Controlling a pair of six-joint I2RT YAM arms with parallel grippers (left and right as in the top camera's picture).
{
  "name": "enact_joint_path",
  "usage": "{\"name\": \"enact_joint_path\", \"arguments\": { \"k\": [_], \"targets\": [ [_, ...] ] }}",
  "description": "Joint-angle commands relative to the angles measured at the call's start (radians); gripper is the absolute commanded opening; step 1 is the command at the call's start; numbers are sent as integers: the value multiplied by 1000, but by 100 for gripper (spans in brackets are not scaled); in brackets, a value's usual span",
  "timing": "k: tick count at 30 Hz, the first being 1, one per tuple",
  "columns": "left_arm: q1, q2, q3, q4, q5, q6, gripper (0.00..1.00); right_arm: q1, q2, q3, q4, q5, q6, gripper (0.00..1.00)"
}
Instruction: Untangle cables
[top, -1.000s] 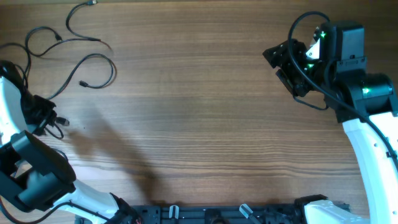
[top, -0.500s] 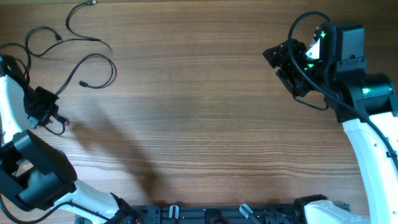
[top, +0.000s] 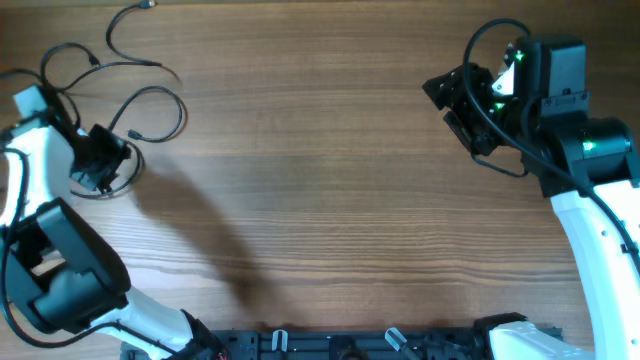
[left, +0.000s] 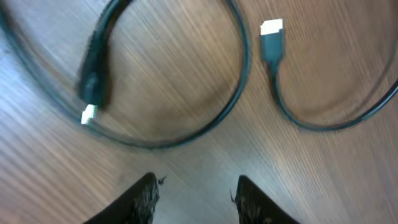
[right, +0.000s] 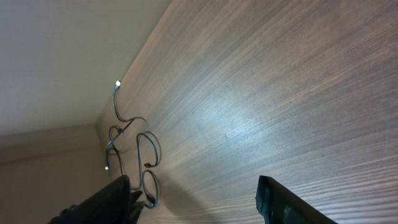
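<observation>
Wood-grain table (top: 320, 200): brown surface that fills the overhead view, with one arm at each side.

Cables (top: 160, 89): thin black cords lying in loose, overlapping curves at about 10 o'clock of the table in the overhead view. One strand curls close to the top edge. Another sweeps a wide loop at 1 o'clock of the left arm's wrist. In the right wrist view the same group appears small and distant at 8 o'clock of the frame.

Left gripper (left: 196, 193): sits over the cable group, at 9 o'clock of the table in the overhead view. Its fingers (left: 142, 196) are spread apart with only bare wood between them, and they grasp nothing. Neither fingertip touches a cord in the left wrist view.

First plug (left: 94, 74): dark moulded connector at 10 o'clock of the left wrist view, slightly blurred, lying on the wood. Its pale metallic tip points toward 6 o'clock. One of the cables arcs around it from 12 o'clock through 3 o'clock to 7 o'clock.

Second plug (left: 272, 46): connector at 1 o'clock of the same view, outside that arc. Its metallic tip points to 12 o'clock and its cord curves away toward 3 o'clock.

Right gripper (right: 199, 193): held at 2 o'clock of the table in the overhead view, well apart from the cables. Its fingers (right: 118, 199) are wide apart and carry nothing.
</observation>
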Motion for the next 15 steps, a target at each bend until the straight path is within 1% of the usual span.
{"name": "enact_joint_path", "arguments": {
  "k": [1, 3, 5, 6, 8, 9, 10, 12, 15],
  "targets": [
    [-23, -6, -109, 127, -14, 9, 44, -4, -9, 11, 1, 10, -6, 66],
    [-22, -6, -126, 191, -48, 9, 43, -4, -9, 11, 1, 10, -6, 66],
    [-22, -6, -127, 238, -66, 9, 24, -4, -9, 11, 1, 10, -6, 66],
    [-23, -4, -127, 251, -66, 9, 18, -4, -9, 11, 1, 10, -6, 66],
    [-27, 5, -127, 255, -67, 10, 13, -4, -9, 11, 1, 10, -6, 66],
    [-28, 14, -127, 255, -66, 26, 7, -4, -9, 11, 3, 10, -5, 66],
    [-27, 24, -127, 255, -67, 50, 4, -4, -9, 11, 6, 10, -5, 66],
    [-27, 55, -127, 268, -71, 84, 4, -4, -9, 11, 4, 10, -6, 66],
    [-27, 102, -127, 286, -71, 84, 4, -4, -9, 11, -6, 10, -6, 66]
  ]
}}
